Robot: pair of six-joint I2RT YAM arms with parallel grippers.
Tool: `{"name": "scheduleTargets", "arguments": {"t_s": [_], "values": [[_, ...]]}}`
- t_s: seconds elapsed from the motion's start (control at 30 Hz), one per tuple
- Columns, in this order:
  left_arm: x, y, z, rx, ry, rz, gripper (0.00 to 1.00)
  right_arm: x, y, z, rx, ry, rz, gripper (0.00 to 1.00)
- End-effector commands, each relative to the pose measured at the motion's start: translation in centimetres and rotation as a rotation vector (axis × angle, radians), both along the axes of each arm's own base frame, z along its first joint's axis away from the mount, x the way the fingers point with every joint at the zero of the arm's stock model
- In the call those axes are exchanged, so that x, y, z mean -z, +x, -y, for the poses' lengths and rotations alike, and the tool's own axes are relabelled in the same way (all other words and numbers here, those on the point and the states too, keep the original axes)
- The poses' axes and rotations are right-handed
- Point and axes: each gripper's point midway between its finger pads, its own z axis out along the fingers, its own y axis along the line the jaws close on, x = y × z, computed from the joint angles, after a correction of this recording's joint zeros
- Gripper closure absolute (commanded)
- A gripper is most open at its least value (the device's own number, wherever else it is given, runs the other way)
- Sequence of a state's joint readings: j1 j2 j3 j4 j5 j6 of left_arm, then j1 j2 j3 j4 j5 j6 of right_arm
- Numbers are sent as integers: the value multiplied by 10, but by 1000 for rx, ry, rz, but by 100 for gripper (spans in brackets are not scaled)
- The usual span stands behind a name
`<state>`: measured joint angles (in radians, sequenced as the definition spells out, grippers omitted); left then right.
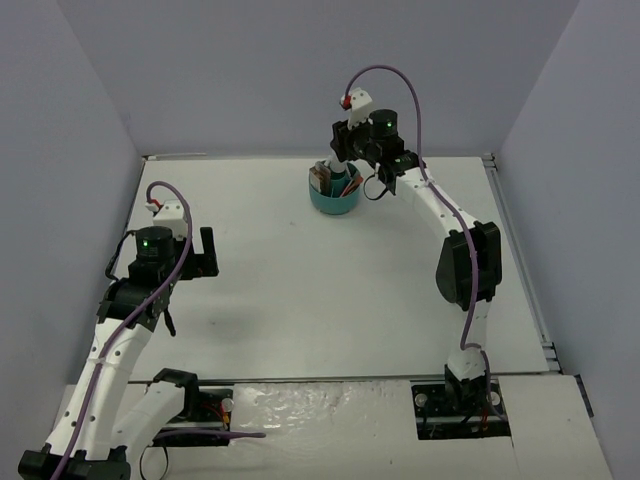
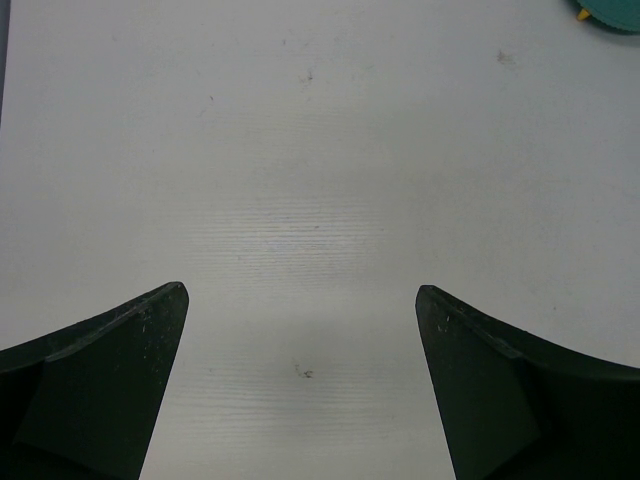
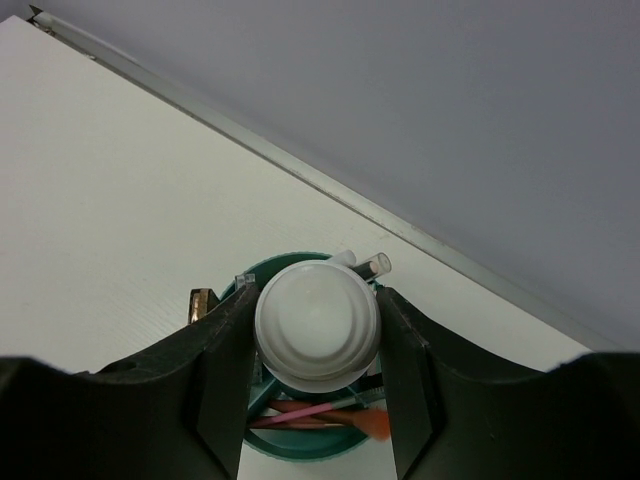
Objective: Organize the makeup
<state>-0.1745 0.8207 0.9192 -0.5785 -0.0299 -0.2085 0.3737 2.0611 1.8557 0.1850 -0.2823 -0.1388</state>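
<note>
My right gripper [image 3: 317, 300] is shut on the white bottle [image 3: 317, 325], one finger against each side of its round cap. It holds the bottle directly over the round teal cup [image 3: 300, 445]. Inside the cup lie a thin pink stick [image 3: 310, 408] and an orange-tipped brush [image 3: 375, 425]. A clear-capped tube [image 3: 375, 265] pokes out behind the bottle, and a brown palette edge [image 3: 202, 303] shows at the left. From above, the cup [image 1: 335, 200] sits at the back centre under the right gripper [image 1: 342, 160]. My left gripper [image 2: 300, 300] hangs open over bare table.
The back edge of the table with its metal rail [image 3: 420, 235] runs just behind the cup. The left gripper [image 1: 205, 250] hovers over the left half of the white tabletop [image 1: 330, 290]. Grey walls enclose the table on three sides.
</note>
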Motion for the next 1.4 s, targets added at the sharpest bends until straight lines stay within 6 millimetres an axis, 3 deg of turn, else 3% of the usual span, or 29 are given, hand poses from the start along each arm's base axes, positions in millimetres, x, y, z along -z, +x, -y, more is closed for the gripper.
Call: {"name": "scheduleTargets", "arguments": {"t_s": [0.0, 0.47, 0.6, 0.83, 0.9, 1.03, 1.13, 1.37], "values": [[-16, 9, 0, 3, -1, 61, 3, -63, 9, -11, -39, 91, 183, 100], [-15, 9, 1, 10, -5, 58, 3, -23, 16, -13, -34, 66, 111, 98], [-15, 9, 2, 12, -5, 60, 3, -10, 20, -13, -22, 64, 90, 84], [-14, 9, 2, 14, -8, 58, 3, 1, 23, -15, -18, 65, 70, 73], [-15, 9, 2, 13, -7, 60, 3, 2, 23, -15, -20, 64, 67, 65], [-14, 9, 2, 13, -7, 58, 3, 1, 23, -15, -20, 63, 68, 55], [-14, 9, 2, 13, -8, 58, 3, -1, 22, -14, -19, 64, 69, 40], [-15, 9, 1, 10, -8, 61, 3, -10, 17, -14, -27, 70, 73, 26]]}}
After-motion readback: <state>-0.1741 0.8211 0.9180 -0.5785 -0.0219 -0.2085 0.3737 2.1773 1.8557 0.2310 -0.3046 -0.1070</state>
